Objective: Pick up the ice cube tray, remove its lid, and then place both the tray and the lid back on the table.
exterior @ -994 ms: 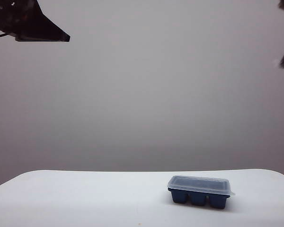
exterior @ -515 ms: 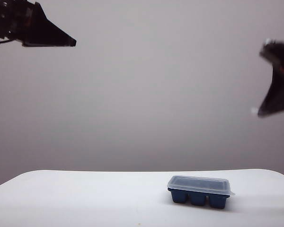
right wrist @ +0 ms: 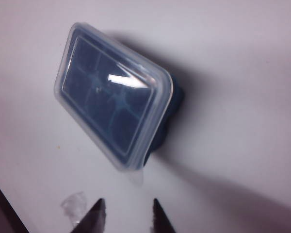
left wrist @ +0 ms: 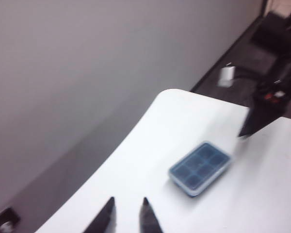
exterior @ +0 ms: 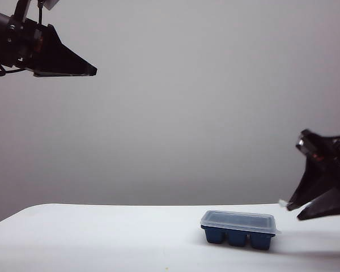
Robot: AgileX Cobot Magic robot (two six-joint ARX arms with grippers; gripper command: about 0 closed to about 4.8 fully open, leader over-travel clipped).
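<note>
The dark blue ice cube tray (exterior: 238,238) stands on the white table (exterior: 102,238), right of the middle, with the translucent lid (exterior: 241,221) shut on top of it. My right gripper (exterior: 296,211) hangs low just right of the tray, open and empty. In the right wrist view its tips (right wrist: 128,200) are a short way from the lid (right wrist: 111,92) and its corner tab (right wrist: 136,175); the tray wall (right wrist: 172,104) shows beneath. My left gripper (exterior: 93,70) is high at the far left. Its jaws (left wrist: 127,200) stand slightly open and empty, far from the tray (left wrist: 201,167).
A plain grey wall stands behind the table's far edge (exterior: 158,204). A small whitish translucent scrap (right wrist: 72,204) clings to my right fingertips. Dark floor and equipment (left wrist: 276,39) show beyond the table's end in the left wrist view.
My right gripper has dropped from the upper right corner to just above the table beside the tray. My left gripper has moved slightly down and to the right. Tray and lid have not moved.
</note>
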